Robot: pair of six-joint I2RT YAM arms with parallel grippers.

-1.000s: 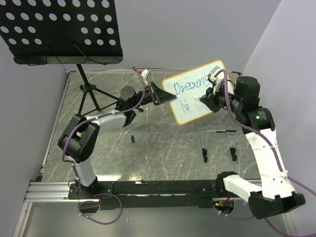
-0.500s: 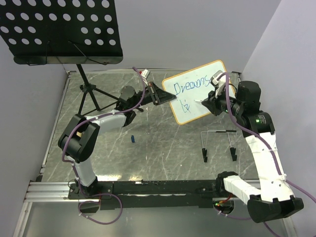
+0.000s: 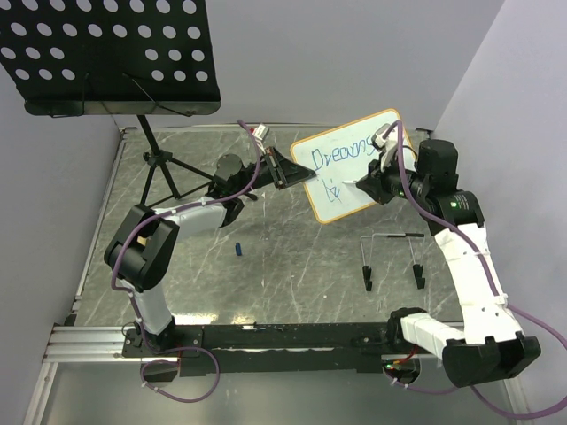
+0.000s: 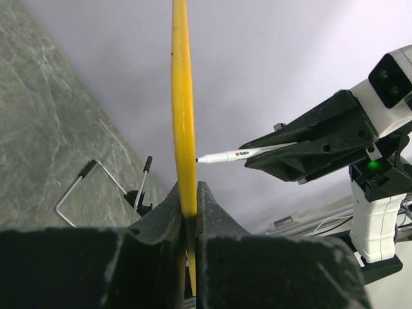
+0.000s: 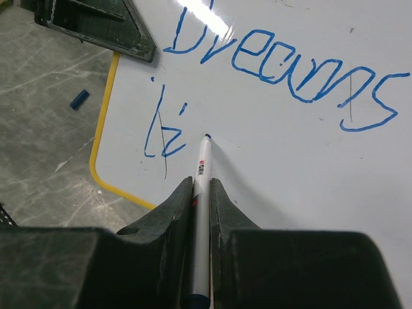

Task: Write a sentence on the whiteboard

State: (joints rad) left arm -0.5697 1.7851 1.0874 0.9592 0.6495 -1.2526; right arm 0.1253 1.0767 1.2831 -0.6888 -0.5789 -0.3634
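Over the last second the right gripper (image 5: 201,185) has dipped a little lower at the whiteboard (image 3: 348,200). It has kept the marker (image 5: 204,158) near the start of the lower line. No new stroke has appeared in that time. The sentence (image 5: 270,67) still reads "Dreams" above a bare "li", so this looks like a repositioning for the next letter, with most of the second line left to write.

The right gripper's fingers are pressed tight on the marker's slim white barrel. Its dark tip sits just right of the "li"; it seems to touch the surface, though neither wrist view makes contact certain.

The left gripper (image 3: 285,171) is clamped on the board's left edge and holds it tilted up off the table (image 3: 266,239). The board is a thin, glossy white panel with a yellow-tan rim and rounded corners, and it shows glare near its top. The table below it is grey, veined and stone-like. On it, a small blue cap (image 3: 238,249) lies below and left of the board, and a thin wire stand (image 3: 394,257) sits below the board's right side.
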